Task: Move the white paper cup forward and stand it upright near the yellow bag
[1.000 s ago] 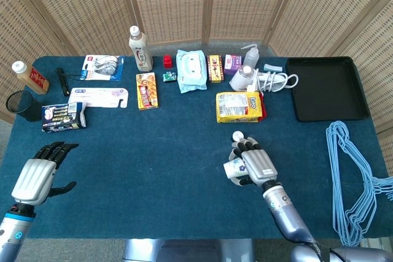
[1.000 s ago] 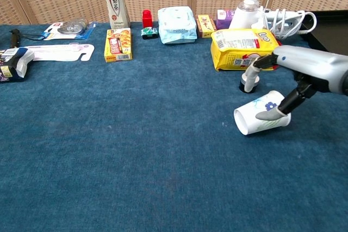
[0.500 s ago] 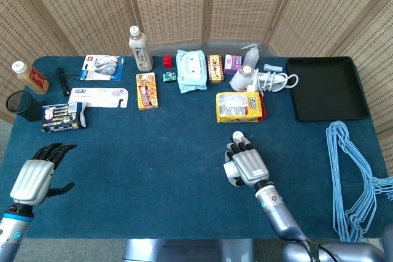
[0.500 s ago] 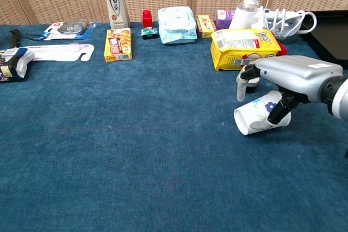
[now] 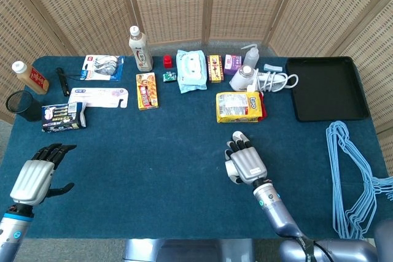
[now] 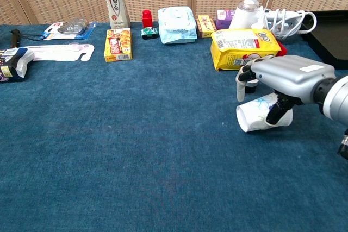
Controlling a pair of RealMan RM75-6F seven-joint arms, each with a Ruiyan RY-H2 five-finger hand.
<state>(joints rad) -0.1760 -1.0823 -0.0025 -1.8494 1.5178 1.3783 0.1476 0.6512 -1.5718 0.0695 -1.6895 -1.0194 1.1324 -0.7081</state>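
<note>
— Where do we find the white paper cup (image 6: 260, 117)?

— We see one cup, lying on its side on the blue counter (image 6: 136, 150), just in front of the yellow bag (image 6: 243, 47) and not touching it. In the chest view its long axis runs roughly left to right, the open mouth facing left, the base end tucked under our right hand (image 6: 283, 80).

— Is that hand gripping it?

— Our right hand covers the cup from above, fingers draped over the far side and the thumb (image 6: 274, 113) down against the near wall, so we read it as clasping the cup. In the head view the hand hides nearly all of it.

— And our other hand?

— Our left hand (image 5: 38, 173) hovers at the near left corner, fingers spread, holding nothing.

— What else do we count?

— One yellow bag, one tall white bottle (image 5: 140, 48), one black tray (image 5: 325, 88) and one bundle of blue hangers (image 5: 356, 176).
</note>
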